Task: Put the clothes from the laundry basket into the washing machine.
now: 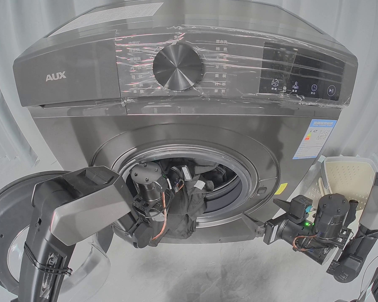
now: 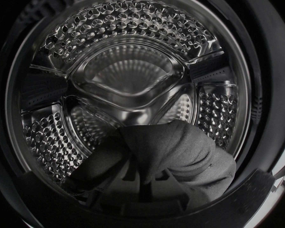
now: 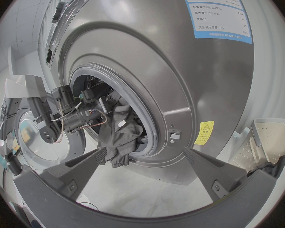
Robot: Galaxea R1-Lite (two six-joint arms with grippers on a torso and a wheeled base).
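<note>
Step in hand: loading. Dark garment (image 1: 185, 214) draped over the washing machine (image 1: 239, 139) door rim, half in the drum (image 2: 126, 70), held in the left gripper (image 1: 172, 191). Right gripper (image 1: 264, 212) spread wide, empty, near the laundry basket (image 1: 348, 177). Next, probably: push the garment fully inside

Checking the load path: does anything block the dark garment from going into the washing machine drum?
Nothing visible does. The round door is swung open, and the steel drum shows directly beyond the dark grey crumpled garment. Part of the garment hangs out over the opening's lower rim.
</note>
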